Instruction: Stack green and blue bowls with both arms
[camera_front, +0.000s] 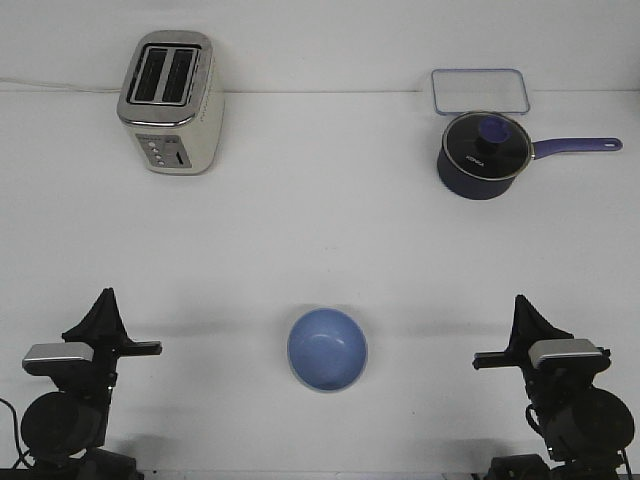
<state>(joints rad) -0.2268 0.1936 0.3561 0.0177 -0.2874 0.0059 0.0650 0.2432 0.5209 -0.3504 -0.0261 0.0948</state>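
The light blue bowl (327, 348) sits upright on the white table near the front edge, midway between the arms. A thin pale edge shows along its rim; no separate green bowl is in view. My left gripper (106, 296) is at the front left, well to the left of the bowl, its fingers together in a point and holding nothing. My right gripper (521, 302) is at the front right, equally far from the bowl, fingers together and holding nothing.
A cream and silver toaster (170, 102) stands at the back left. A dark navy lidded saucepan (482, 153) with its handle pointing right stands at the back right, with a clear rectangular lid (480, 91) behind it.
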